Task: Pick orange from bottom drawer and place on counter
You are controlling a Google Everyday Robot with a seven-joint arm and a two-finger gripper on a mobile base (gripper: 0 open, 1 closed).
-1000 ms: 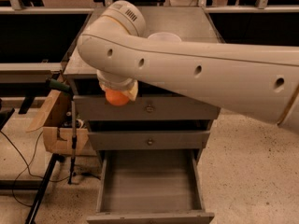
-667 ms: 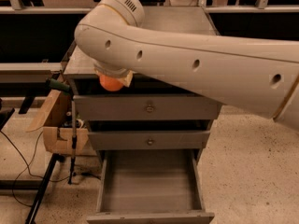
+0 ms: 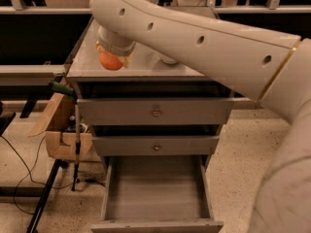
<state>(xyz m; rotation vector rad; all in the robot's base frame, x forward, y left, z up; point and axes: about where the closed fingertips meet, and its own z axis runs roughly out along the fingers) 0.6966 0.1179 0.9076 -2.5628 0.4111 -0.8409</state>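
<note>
I have lifted the gripper up and back since a second ago. Then the orange hung in front of the top drawer, below the rim. Now it sits over the front left part of the counter. The fingers are clenched on the orange, which shows under the wrist. I cannot tell whether it touches the surface yet. I judge that the carry is nearly done and only lowering and letting go remain. The bottom drawer stands pulled out, its floor bare. The top drawer and the middle drawer are closed, so I cannot see their contents.
</note>
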